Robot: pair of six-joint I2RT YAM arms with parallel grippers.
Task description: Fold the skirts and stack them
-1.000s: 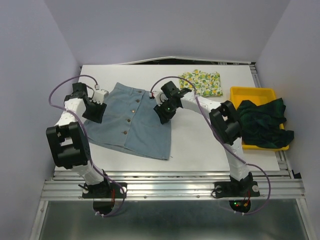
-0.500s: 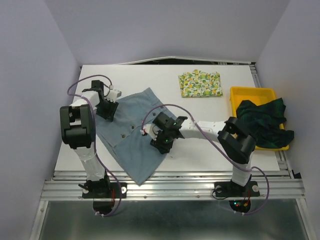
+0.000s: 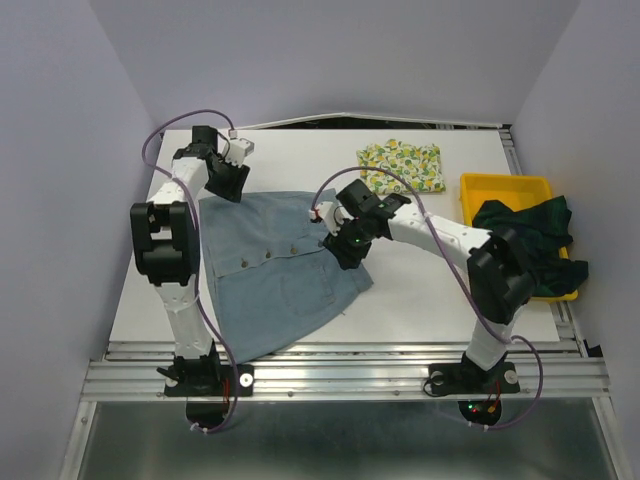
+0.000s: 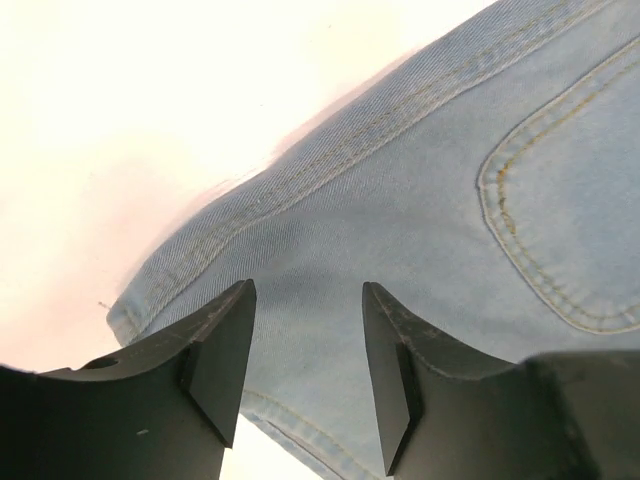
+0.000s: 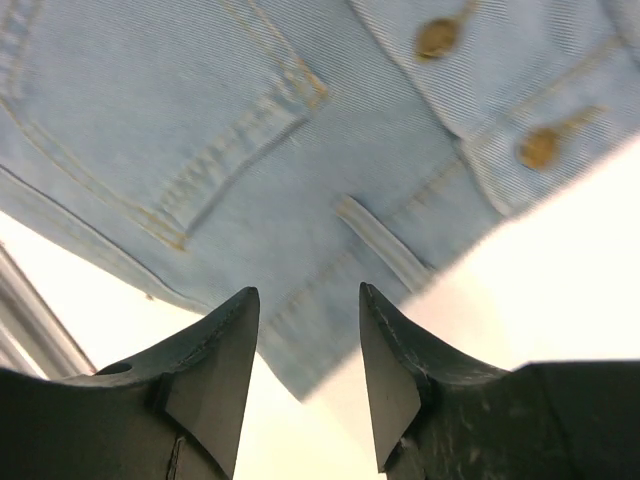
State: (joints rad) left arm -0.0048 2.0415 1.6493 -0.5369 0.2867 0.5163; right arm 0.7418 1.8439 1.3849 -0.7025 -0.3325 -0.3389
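Observation:
The light blue-grey skirt lies spread flat on the white table, buttons up. My left gripper is open over the skirt's far left corner, and the cloth lies under the jaws, not pinched. My right gripper is open over the skirt's right edge; its jaws straddle a corner with a belt loop. The lemon-print skirt lies folded at the back. The plaid skirt is heaped in the tray.
A yellow plastic tray stands at the table's right edge, with the plaid cloth spilling over its right side. Grey walls close in on the table at left, back and right. A metal rail runs along the near edge by the arm bases.
The blue-grey skirt has been swung round and pulled flatter. My left gripper went toward the back right, my right gripper toward the back right, and both jaws have parted.

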